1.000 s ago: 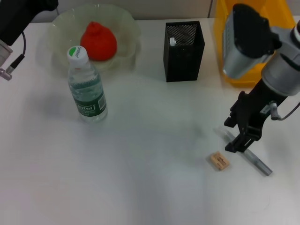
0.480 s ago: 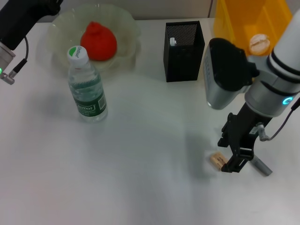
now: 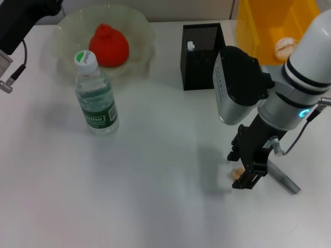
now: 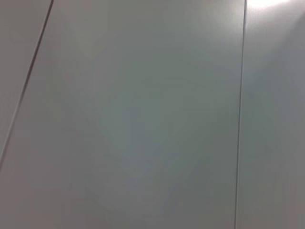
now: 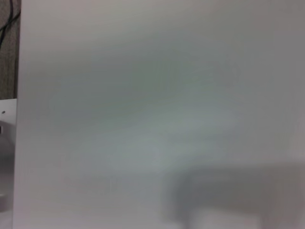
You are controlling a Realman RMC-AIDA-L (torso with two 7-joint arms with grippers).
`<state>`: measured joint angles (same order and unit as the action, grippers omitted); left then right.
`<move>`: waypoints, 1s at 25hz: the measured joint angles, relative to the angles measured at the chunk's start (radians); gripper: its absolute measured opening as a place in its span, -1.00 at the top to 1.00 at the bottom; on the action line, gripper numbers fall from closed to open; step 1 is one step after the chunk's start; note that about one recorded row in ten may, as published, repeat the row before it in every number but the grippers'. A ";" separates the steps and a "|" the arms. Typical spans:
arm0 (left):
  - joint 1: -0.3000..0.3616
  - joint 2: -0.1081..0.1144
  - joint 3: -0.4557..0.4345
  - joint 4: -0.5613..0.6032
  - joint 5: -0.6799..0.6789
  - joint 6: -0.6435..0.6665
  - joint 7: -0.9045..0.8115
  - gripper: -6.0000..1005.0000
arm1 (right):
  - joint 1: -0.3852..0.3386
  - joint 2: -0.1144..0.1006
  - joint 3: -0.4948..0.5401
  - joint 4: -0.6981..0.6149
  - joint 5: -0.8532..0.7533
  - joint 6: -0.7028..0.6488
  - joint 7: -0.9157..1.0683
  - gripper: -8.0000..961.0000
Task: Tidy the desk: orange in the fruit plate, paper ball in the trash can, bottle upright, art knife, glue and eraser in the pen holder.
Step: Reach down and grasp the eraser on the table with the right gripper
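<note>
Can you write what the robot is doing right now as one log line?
right pincer: over eraser | knife: on desk | left arm: parked far left | bottle: upright

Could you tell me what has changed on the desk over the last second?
The right gripper swung leftward from over the art knife and now stands at the eraser, mostly hiding it; nothing visibly grasped. The left arm stays parked at the far left. Bottle, orange, pen holder, knife and eraser have not moved.

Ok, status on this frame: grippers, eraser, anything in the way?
Right gripper down over eraser, grip unclear. Left gripper partly in view. Art knife lies right beside it. Pen holder path open.
</note>
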<state>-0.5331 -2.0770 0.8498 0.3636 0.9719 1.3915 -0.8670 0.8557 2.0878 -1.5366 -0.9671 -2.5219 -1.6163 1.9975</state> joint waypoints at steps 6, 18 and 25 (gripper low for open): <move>0.002 0.001 0.000 0.000 -0.001 0.000 0.003 -0.03 | 0.010 0.000 -0.004 0.025 0.000 0.016 0.000 -0.38; 0.004 0.000 0.000 0.000 -0.001 0.000 0.011 -0.03 | 0.022 0.000 -0.005 0.054 -0.003 0.011 0.018 -0.37; 0.004 0.000 0.000 -0.001 -0.002 0.000 0.011 -0.03 | 0.022 -0.001 -0.005 0.054 -0.008 0.009 0.035 -0.37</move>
<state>-0.5293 -2.0770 0.8498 0.3621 0.9702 1.3912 -0.8558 0.8780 2.0863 -1.5417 -0.9126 -2.5301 -1.6070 2.0323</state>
